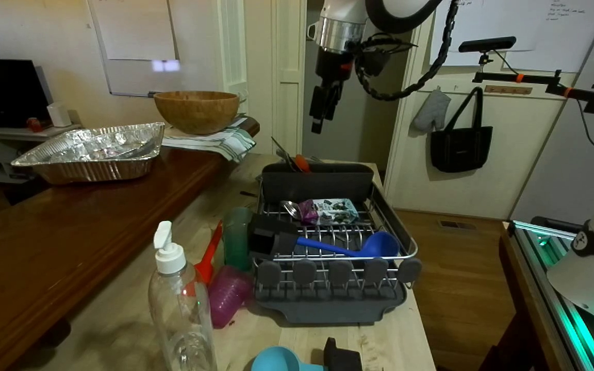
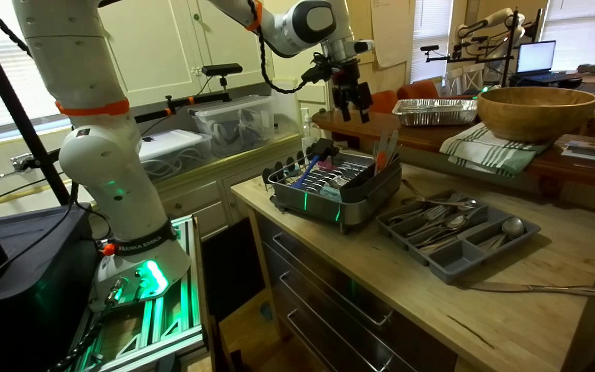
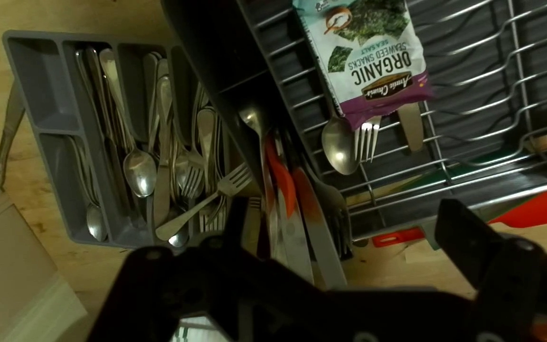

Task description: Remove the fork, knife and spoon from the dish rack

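Nearest in the wrist view, the tool (image 3: 344, 209) is hanging above the dish rack (image 2: 321, 205), its fingers spread apart and gripping nothing. Below it, a bunch of cutlery (image 3: 309, 209) is leaning in the rack's end holder. Lower, a spoon (image 3: 339, 147), a fork (image 3: 367, 137) and what looks like a knife (image 3: 411, 128) are lying on the wires, partly hidden beneath a snack packet (image 3: 363, 57); probably these are the ones wanted. They will likely be feeling light, stiff and slippery, so pinching firmly across each narrow shaft seems best, once the soft packet is no longer covering it. Farthest down, the table (image 2: 530, 325) is supporting the rack.
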{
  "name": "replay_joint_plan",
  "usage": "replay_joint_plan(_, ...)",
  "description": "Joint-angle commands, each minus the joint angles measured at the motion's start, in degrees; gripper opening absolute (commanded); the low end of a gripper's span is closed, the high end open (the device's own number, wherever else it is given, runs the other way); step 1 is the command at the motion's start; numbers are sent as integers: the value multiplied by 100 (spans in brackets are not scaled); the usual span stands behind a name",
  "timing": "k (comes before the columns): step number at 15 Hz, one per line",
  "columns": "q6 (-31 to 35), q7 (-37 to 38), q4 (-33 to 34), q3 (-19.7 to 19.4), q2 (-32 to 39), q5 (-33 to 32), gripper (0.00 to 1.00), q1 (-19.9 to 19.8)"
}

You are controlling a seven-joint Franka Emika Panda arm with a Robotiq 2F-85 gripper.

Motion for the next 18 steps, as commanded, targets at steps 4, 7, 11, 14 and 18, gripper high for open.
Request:
replay_joint_plan(4,800,552,-318,-51,217,-630,100,115)
replay_joint_plan(7,1260,965,-366,-106,497,-1134,100,187)
replay_joint_plan(11,1746,1814,-219,-305,910,-2018,100,409)
replay_joint_plan(14,1604,1650,-279,-340,847,-1896,100,455)
replay_joint_plan(18,1841,1725,-230,-390,968,-1981,100,493)
